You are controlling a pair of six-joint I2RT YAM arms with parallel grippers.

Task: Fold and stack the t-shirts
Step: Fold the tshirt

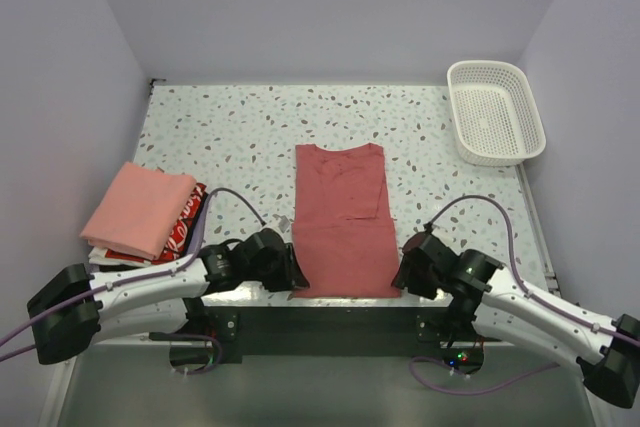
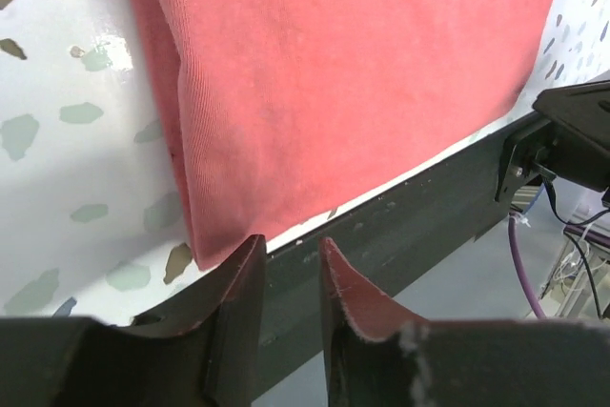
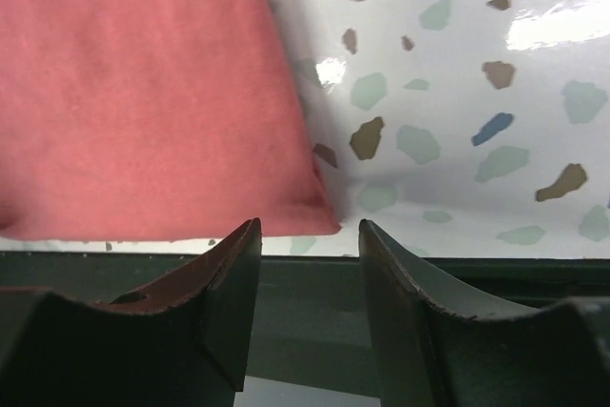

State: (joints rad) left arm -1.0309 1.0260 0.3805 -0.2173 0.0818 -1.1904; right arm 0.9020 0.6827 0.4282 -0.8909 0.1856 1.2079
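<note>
The brick-red cotton t-shirt (image 1: 342,217), a long narrow strip, lies at the speckled desk's (image 1: 230,137) 6 o'clock edge. The left hand (image 2: 289,247) and right hand (image 3: 307,228) sit slightly spread and empty at its 2 near corners. Best to pinch both corners low, then lift evenly toward 12 o'clock.

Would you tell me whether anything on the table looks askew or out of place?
The salmon-pink t-shirt, at the left, sits skewed on the folded layers beneath, which poke out at its right. The brick-red t-shirt lies roughly straight in the middle.
</note>
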